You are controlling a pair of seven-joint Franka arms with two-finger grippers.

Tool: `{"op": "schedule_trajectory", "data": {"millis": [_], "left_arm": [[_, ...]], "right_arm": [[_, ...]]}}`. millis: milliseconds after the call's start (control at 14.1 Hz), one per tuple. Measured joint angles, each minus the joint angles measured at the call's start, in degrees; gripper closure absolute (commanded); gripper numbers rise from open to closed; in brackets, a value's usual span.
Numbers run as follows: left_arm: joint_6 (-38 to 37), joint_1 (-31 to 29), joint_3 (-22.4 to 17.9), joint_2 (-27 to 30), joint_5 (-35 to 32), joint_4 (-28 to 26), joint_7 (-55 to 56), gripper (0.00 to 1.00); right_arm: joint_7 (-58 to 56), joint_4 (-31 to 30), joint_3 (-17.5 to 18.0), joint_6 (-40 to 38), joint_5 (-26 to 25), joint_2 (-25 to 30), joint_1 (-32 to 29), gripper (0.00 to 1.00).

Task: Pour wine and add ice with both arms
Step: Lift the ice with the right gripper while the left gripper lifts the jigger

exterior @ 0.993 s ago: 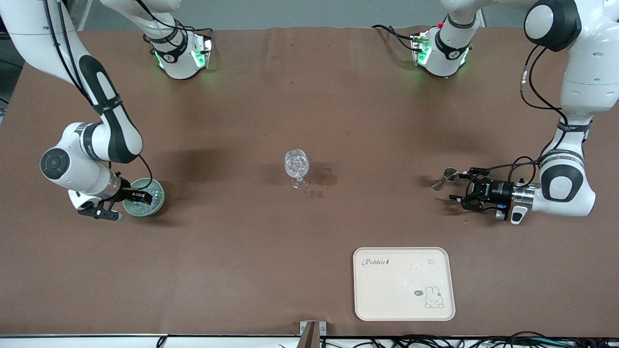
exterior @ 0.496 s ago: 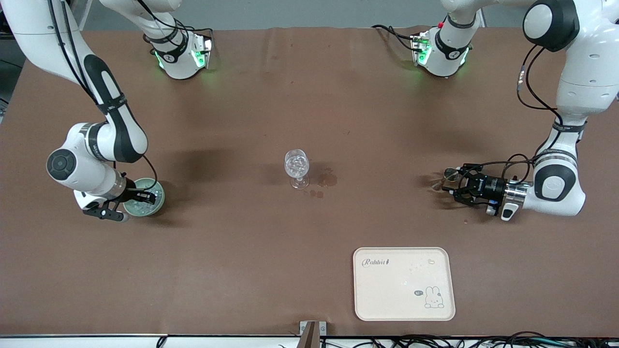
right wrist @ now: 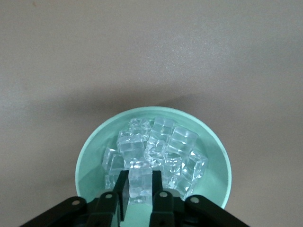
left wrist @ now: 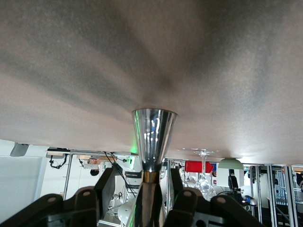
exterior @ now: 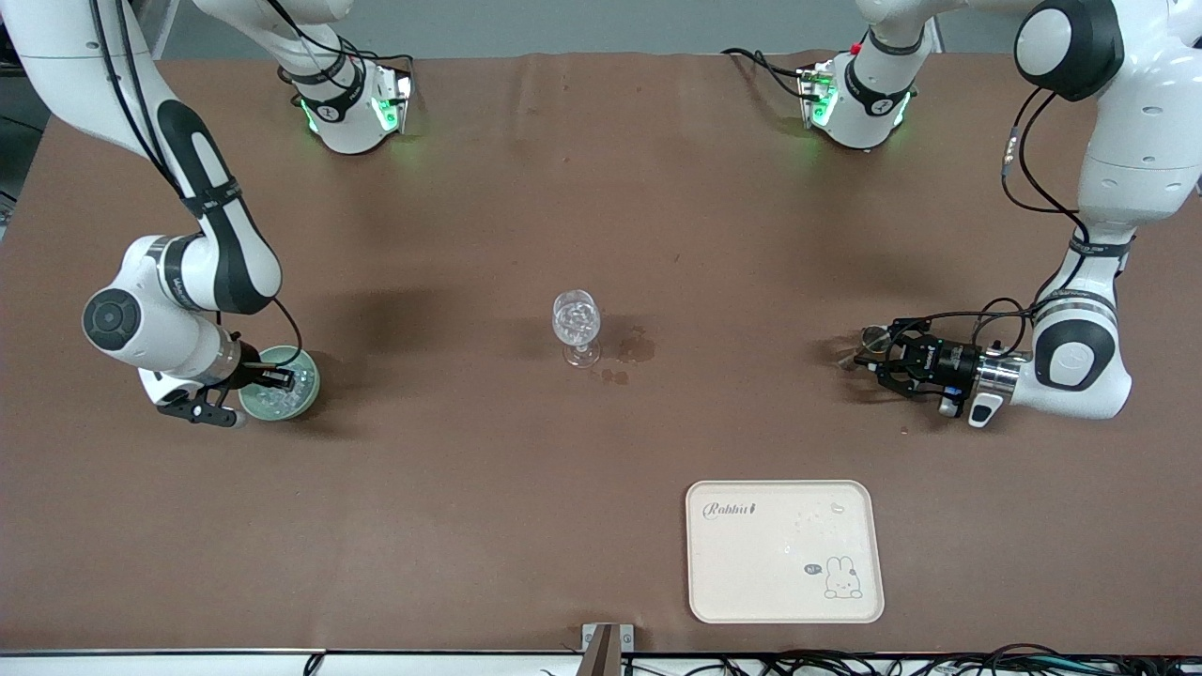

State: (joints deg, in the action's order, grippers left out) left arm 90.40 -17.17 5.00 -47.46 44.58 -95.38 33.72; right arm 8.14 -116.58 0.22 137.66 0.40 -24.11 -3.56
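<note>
The right gripper point(right wrist: 140, 189) is down in the green bowl point(exterior: 302, 399) at the right arm's end of the table, its two fingers clamped on a single clear cube at the top of the ice point(right wrist: 156, 153); the remaining cubes lie heaped in the bowl's middle. So the ice step looks to be at the pickup, with the cube gripped but not yet lifted out. The wine glass point(exterior: 576, 324) stands upright near the table's centre, well apart from the bowl, with a few dark wet spots point(exterior: 631, 352) on the brown table point(exterior: 601, 207) just beside its foot. At the left arm's end, the left gripper point(exterior: 881, 361) reaches in low and sideways toward a small shiny metal cup point(left wrist: 153, 137), two steel cones joined at a narrow brass-coloured waist. The left wrist view shows the cup's nearer cone between the fingers point(left wrist: 185, 203), but whether they already press on it I cannot tell. A cream tray point(exterior: 784, 601) with a rabbit drawing lies nearer the front camera than that cup. Next, the right arm probably needs a straight lift clear of the bowl's rim, a carry to above the glass, and a release there, while the left needs a firm hold on the cup before tipping.
</note>
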Motion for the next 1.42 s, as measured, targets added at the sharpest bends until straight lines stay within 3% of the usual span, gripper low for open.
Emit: {"op": "schedule_trajectory", "data": {"millis": [142, 354, 638, 851, 1205, 1418], "left_arm": [[0.00, -0.03, 0.00, -0.40, 0.04, 0.00, -0.55, 0.53], [0.00, -0.07, 0.00, -0.70, 0.18, 0.00, -1.11, 0.59], [0.00, -0.14, -0.02, -0.78, 0.47, 0.01, -1.12, 0.65], [0.00, -0.19, -0.05, -1.00, 1.84, 0.02, -1.12, 0.72], [0.01, -0.21, -0.06, -1.04, 2.54, 0.08, -1.12, 0.98], [-0.67, -0.08, 0.09, -1.04, 2.61, 0.93, -1.12, 0.99]], "right_arm": [[0.00, 0.00, 0.00, -0.04, 0.00, 0.00, 0.00, 0.80], [0.01, 0.01, 0.00, -0.05, 0.00, 0.01, 0.00, 0.95], [0.13, 1.09, -0.01, -2.88, 0.00, 2.32, 0.00, 0.96], [0.11, 4.63, -0.09, -11.83, 0.00, 8.42, -0.01, 0.96], [-1.95, 6.31, -0.09, -20.57, -0.04, 19.16, -0.01, 0.96], [-2.57, 8.18, 0.10, -28.99, -0.06, 24.35, 0.15, 0.96]]}}
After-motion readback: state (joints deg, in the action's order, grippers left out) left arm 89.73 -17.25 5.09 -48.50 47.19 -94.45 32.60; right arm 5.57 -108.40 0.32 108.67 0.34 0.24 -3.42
